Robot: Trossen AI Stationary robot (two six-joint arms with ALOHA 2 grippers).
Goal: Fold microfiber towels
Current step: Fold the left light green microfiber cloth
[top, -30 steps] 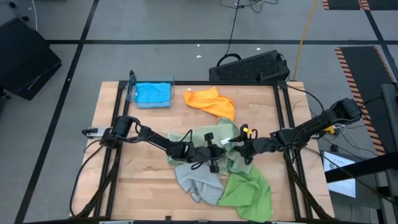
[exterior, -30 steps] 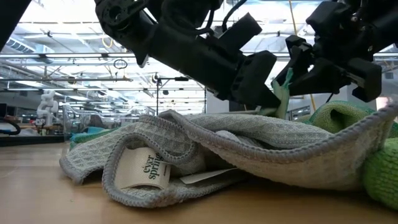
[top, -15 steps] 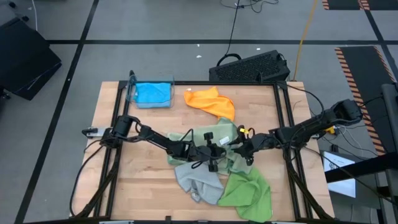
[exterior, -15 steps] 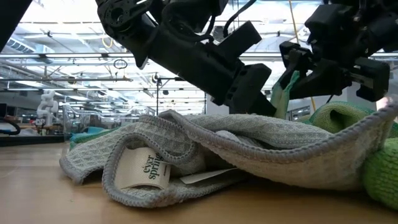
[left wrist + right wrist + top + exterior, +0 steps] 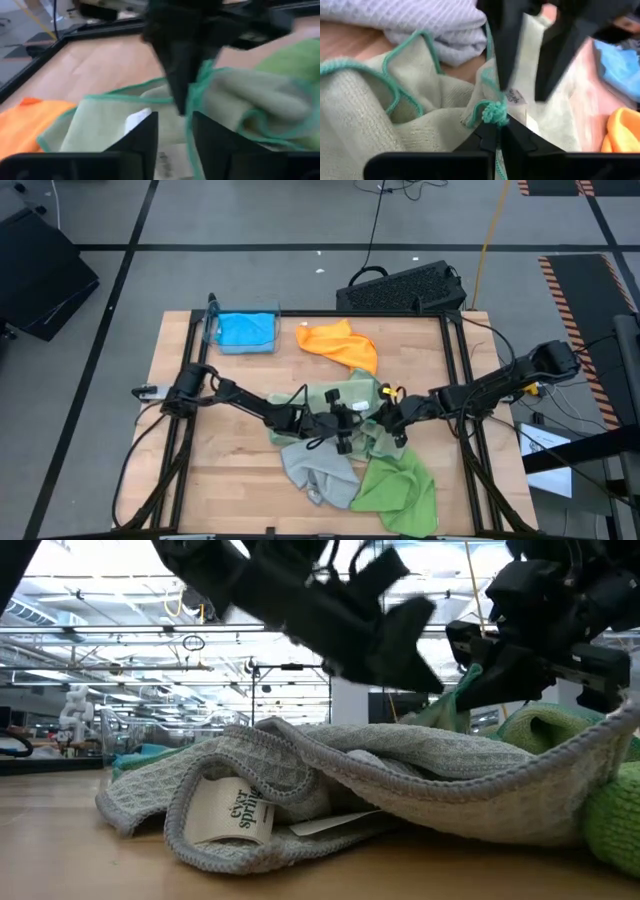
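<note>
Mid-bench, right end effector [image 5: 495,131] pinched on teal-edged corner of pale sage green towel [image 5: 380,120]; left end effector [image 5: 175,131] just beside, fingers parted, holding nothing. Below them heap of towels: light grey towel [image 5: 312,465], bright green towel [image 5: 400,485]. Farther back, orange towel [image 5: 340,343] on bench and bright blue towel [image 5: 245,330] in clear bin.

Both arms reach inward low over mid-table, left hand [image 5: 352,423] parted, right hand [image 5: 383,416] pinched closed.
</note>
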